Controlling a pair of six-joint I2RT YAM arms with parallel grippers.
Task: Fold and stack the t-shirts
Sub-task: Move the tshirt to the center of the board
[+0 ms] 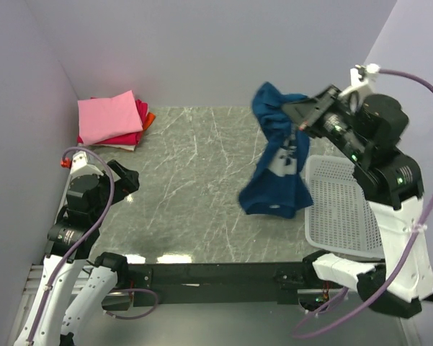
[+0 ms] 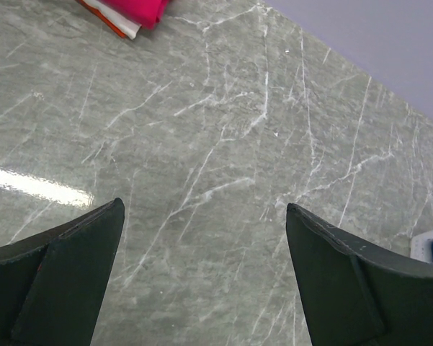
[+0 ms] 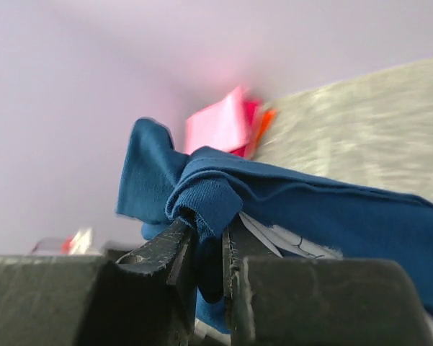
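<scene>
R fingers (image 3: 158, 259) pinch blue shirt (image 3: 310, 209) above grey marble tabletop (image 1: 187, 187); lilac walls (image 1: 202, 50).

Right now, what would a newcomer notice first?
The blue shirt, dangling crumpled from the shut right gripper over the right side of the table, next to the white basket. Then the folded pile, pink on top, in the far left corner, and the left gripper open over the table.

Top cam: high behind arm bases (image 1: 109, 264), looking down on whole counter (image 1: 194, 187). Left wrist: close, tilted down at counter past own jaws. Right wrist: high, near-level toward folded stack (image 3: 223, 122); all three catch it.
</scene>
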